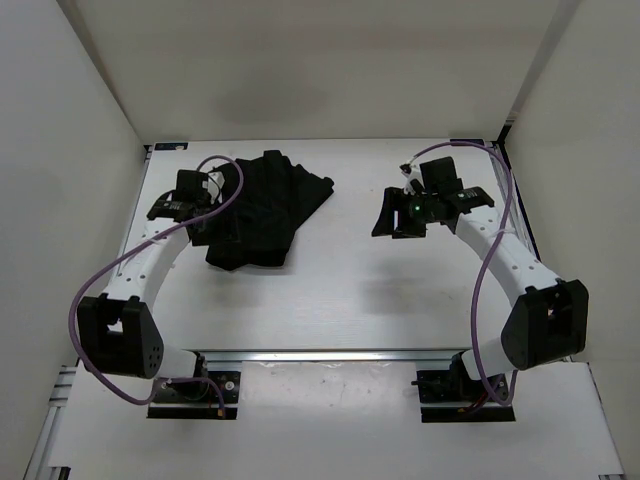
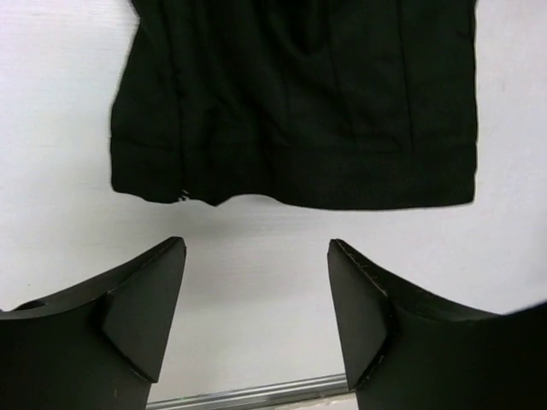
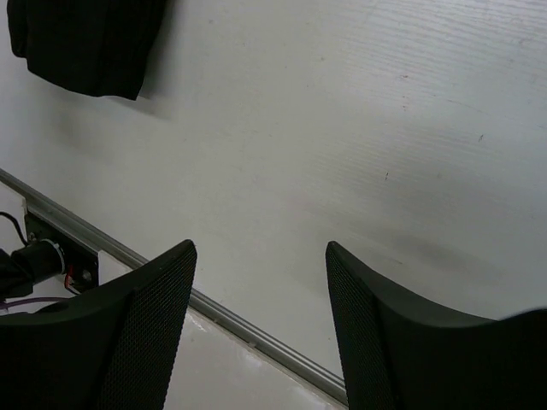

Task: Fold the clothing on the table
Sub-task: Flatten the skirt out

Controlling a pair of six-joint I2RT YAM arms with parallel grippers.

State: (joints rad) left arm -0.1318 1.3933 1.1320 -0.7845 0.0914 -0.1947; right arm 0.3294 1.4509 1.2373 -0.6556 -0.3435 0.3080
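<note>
Silver aluminium rail [image 1: 330,355] bounds the near edge of the flat white rectangular tabletop [image 1: 360,290]. Black two-fingered left hand [image 2: 256,243]: jaws spread wide, holding nothing. A straight edge of the plain black, wrinkled soft-fabric garment [image 1: 265,205] lies just beyond its fingertips, at 12 o'clock in the wrist view. Black right hand [image 3: 259,244]: likewise spread and empty, over bare tabletop at about 2 o'clock from centre. The garment lies crumpled at about 10 o'clock, well apart from the right hand.
</note>
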